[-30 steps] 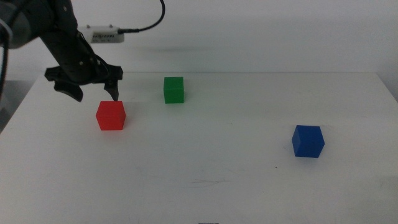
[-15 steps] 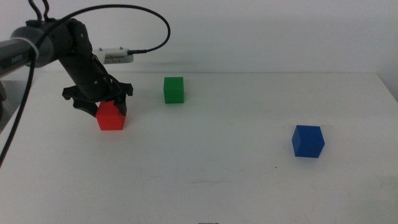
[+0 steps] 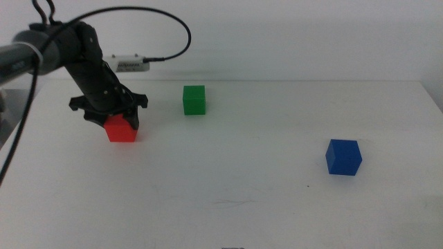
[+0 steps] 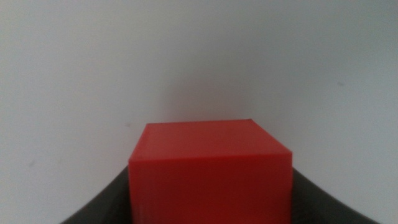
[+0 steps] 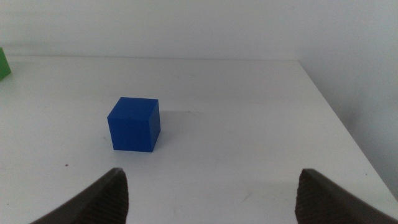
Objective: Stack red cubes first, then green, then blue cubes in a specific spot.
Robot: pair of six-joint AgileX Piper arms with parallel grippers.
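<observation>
The red cube [image 3: 122,129] rests on the white table at the left. My left gripper [image 3: 112,119] has come down over it, with one jaw on each side. In the left wrist view the red cube [image 4: 210,174] fills the space between the dark jaws, which press against its sides. The green cube [image 3: 194,99] stands alone to the right of the red one, further back. The blue cube [image 3: 343,157] sits at the right and also shows in the right wrist view [image 5: 134,124]. My right gripper [image 5: 211,186] is open and empty, short of the blue cube and out of the middle view.
A white box with a black cable [image 3: 130,63] is mounted on the left arm. The table's right edge [image 5: 336,118] runs well away from the blue cube.
My left gripper dropped from above and behind the red cube down onto it, and its jaws closed in on the cube's sides. The cube shifted slightly. The green and blue cubes have not moved.
</observation>
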